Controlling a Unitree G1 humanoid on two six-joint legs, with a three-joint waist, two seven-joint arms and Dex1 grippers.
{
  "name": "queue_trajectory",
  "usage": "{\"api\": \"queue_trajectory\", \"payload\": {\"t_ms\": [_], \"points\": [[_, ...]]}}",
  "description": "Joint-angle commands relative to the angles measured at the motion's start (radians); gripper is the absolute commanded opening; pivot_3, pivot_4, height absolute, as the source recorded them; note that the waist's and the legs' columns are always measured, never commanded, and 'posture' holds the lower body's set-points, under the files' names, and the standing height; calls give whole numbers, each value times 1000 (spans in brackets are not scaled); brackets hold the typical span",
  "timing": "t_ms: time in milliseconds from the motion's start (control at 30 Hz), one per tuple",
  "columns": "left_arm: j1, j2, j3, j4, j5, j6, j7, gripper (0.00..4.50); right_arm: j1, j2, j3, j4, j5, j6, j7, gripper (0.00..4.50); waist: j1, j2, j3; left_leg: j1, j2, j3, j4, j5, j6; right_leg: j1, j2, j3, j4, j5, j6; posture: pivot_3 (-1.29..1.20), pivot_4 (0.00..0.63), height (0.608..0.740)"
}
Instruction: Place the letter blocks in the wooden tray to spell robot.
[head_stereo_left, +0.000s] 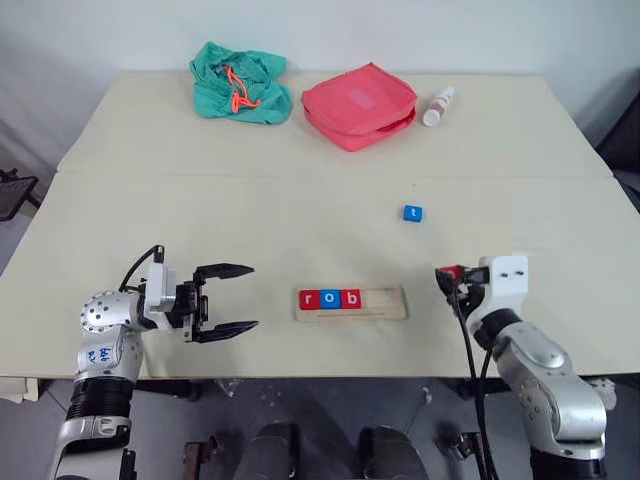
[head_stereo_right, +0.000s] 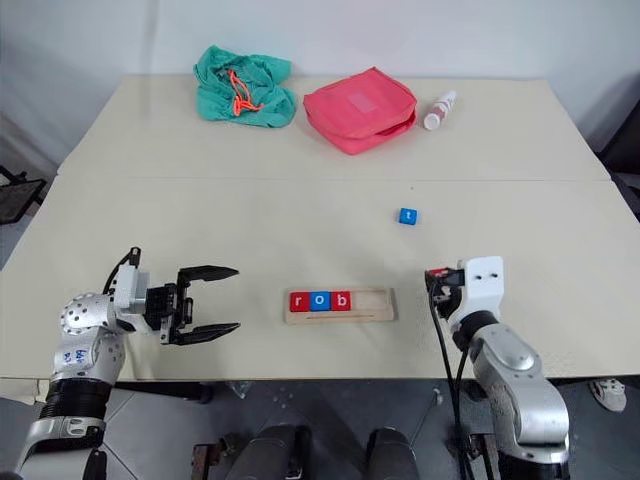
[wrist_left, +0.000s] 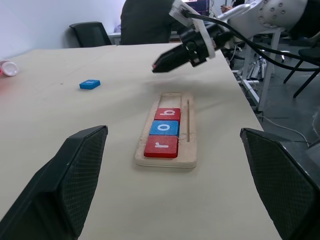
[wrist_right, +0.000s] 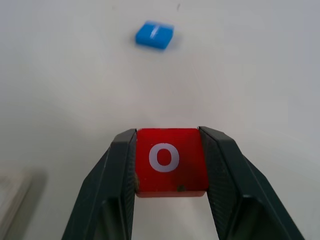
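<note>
Three blocks already sit in the wooden tray (head_stereo_left: 352, 302), filling its left part: a red r (head_stereo_left: 309, 298), a blue o (head_stereo_left: 330, 298) and a red b (head_stereo_left: 351, 298), touching side to side. The right part of the slot is bare wood. I see the tray lying lengthwise near the front edge of the surface (head_stereo_left: 200, 200), roughly between my two arms.

My right gripper (wrist_right: 171, 165) holds the second o block (wrist_right: 171, 161), a red one, clamped between its two black fingers with the white letter facing up. From the head camera that hand sits to the right of the tray, apart from it, with a bit of red showing at the tip (head_stereo_left: 451, 272).

The blue t block (head_stereo_left: 413, 213) lies alone on the surface, farther back than the tray and a little beyond its right end, well apart from both hands.

My left gripper (head_stereo_left: 234, 298) hangs to the left of the tray, pointing across toward it, jaws spread wide and holding nothing.

Along the far side of the surface I can make out a crumpled green cloth bag (head_stereo_left: 240, 82) with an orange cord, a pinkish-red pouch (head_stereo_left: 359, 104) beside it, and a small white bottle (head_stereo_left: 438, 106) lying down near the pouch.
</note>
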Motion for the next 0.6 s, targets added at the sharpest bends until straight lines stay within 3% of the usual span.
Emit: {"api": "queue_trajectory", "payload": {"t_ms": [33,133,367,433,600], "points": [[-18,-7,-7,7,-6,-12,-11,4500,15,13,-4,-71,16,21,-17,1473,-1,0,0,0,0,0,0,0,0,0,0,0,0,0,0,0,150,740],[-29,-9,-10,19,-5,-14,-18,4500,18,26,-17,-62,19,25,-31,1473,-1,0,0,0,0,1,0,0,0,0,0,0,0,0,0,0,150,740],[-28,-6,-11,19,-8,-17,-16,4500,16,20,-27,-68,24,7,-18,3936,-2,0,0,0,0,2,0,0,0,-3,0,1,1,0,0,0,150,740],[-20,-2,-7,10,-13,-14,-18,4500,19,-19,-35,-83,48,10,36,4462,-2,0,0,0,0,2,0,0,0,-3,0,1,1,0,0,0,150,740],[-15,5,-1,9,-11,-17,-12,4500,46,-227,-9,-68,74,-11,261,4462,1,0,0,-1,0,2,0,0,0,-3,0,1,1,0,0,0,150,740]]}}
